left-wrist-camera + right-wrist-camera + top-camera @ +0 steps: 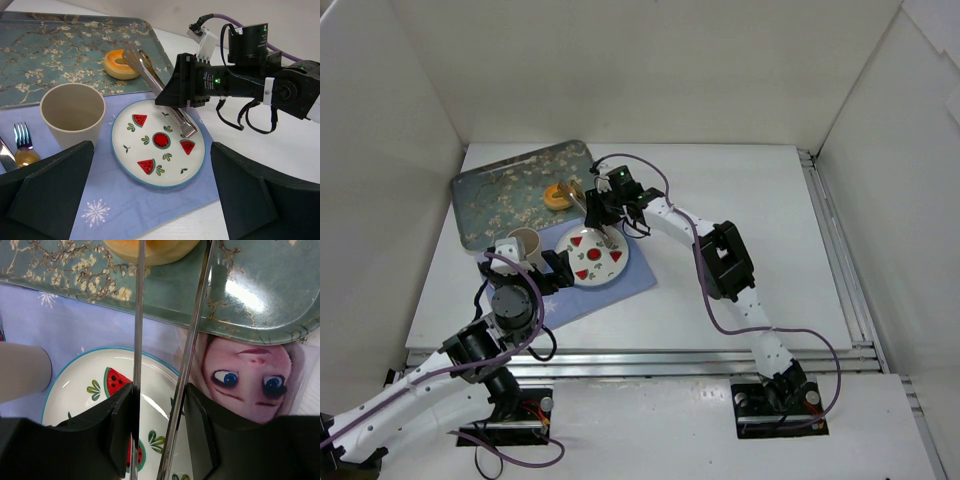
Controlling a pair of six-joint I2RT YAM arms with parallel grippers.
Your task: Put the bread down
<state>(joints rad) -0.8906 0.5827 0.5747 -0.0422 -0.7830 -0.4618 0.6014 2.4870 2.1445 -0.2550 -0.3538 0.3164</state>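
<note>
The bread is a small orange-yellow ring bun lying on the patterned tray; it also shows in the left wrist view and the right wrist view. My right gripper is shut on metal tongs, whose two arms run forward to the bread's near edge. The tongs' arms stand apart. Their rear end hangs over the white watermelon plate. My left gripper is open and empty, low over the blue mat by the plate.
A beige cup stands left of the plate, with a fork beside it on the mat. A face is printed on the mat by the tray's corner. White walls enclose the table.
</note>
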